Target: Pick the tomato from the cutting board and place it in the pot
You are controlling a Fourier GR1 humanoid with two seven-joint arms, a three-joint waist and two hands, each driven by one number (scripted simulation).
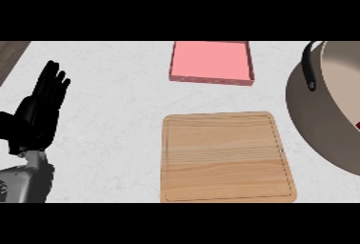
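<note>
The wooden cutting board [225, 157] lies in the middle of the counter with nothing on it. At the right edge stands the large grey pot [313, 119], cut off by the picture, with a black handle [308, 66] on its rim. A small sliver of dark red [357, 126] shows inside the pot at the very edge; I cannot tell what it is. No whole tomato is in view. My left hand [35, 114] rests open at the far left, fingers up, well apart from the board. My right hand does not show.
A flat pink box [211, 62] lies on the white marble counter [112, 95] behind the board. A strip of dark wood [10, 55] shows at the top left corner.
</note>
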